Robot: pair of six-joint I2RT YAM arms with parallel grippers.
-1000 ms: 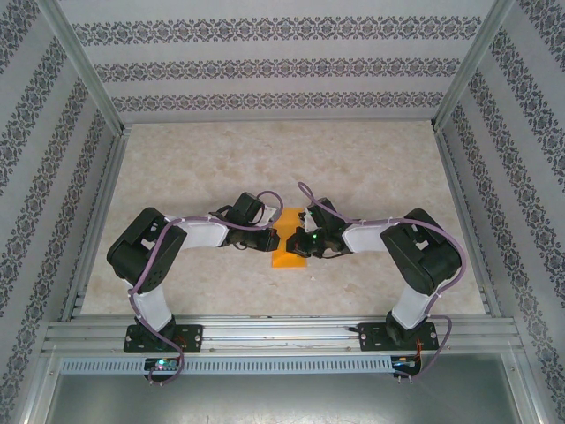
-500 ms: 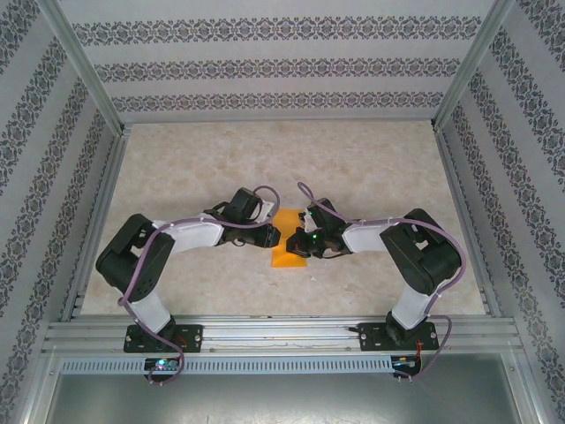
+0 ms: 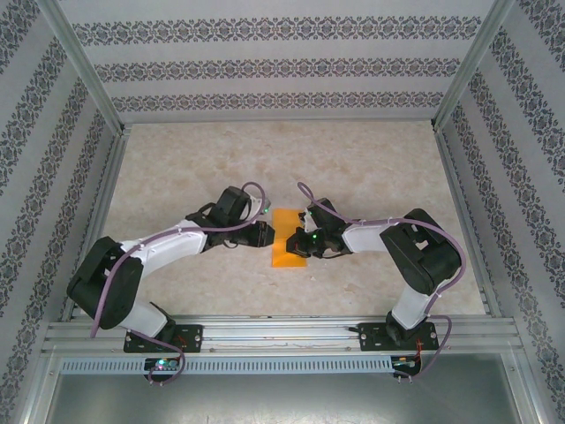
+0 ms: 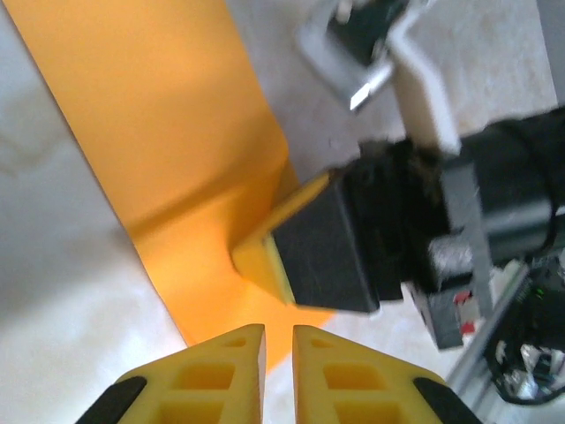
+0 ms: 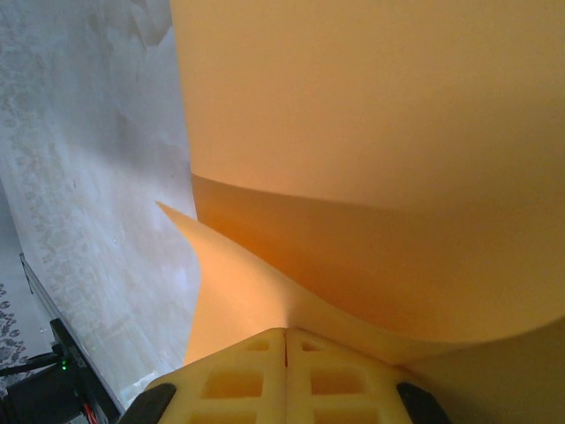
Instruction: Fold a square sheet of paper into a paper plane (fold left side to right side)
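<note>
We see a pale, marbled table [image 3: 371,168] boxed in by patterned walls [image 3: 265,66], with both arms bent inward from the near edge. The left arm [image 3: 168,247] stretches low from the left; the right arm [image 3: 415,252] folds back on itself and reaches in from the right.

The paper [image 3: 284,252] lies at the middle of the table, between the two grippers. From above we see it as a narrow orange strip running away from the bases. In the left wrist view the paper [image 4: 159,115] lies mostly flat, with one part raised off the table. In the right wrist view the paper [image 5: 371,115] curls up and over.

The right gripper [image 3: 300,240] sits at the strip's right edge. Its fingers [image 5: 256,371] are pressed together with the paper pinched between them, and the left wrist view shows this gripper [image 4: 265,256] lifting that edge.

The left gripper [image 3: 266,233] is just beside the strip's left edge. Its fingers [image 4: 229,362] stand a narrow slit apart over the paper, and we see nothing clamped between them.
</note>
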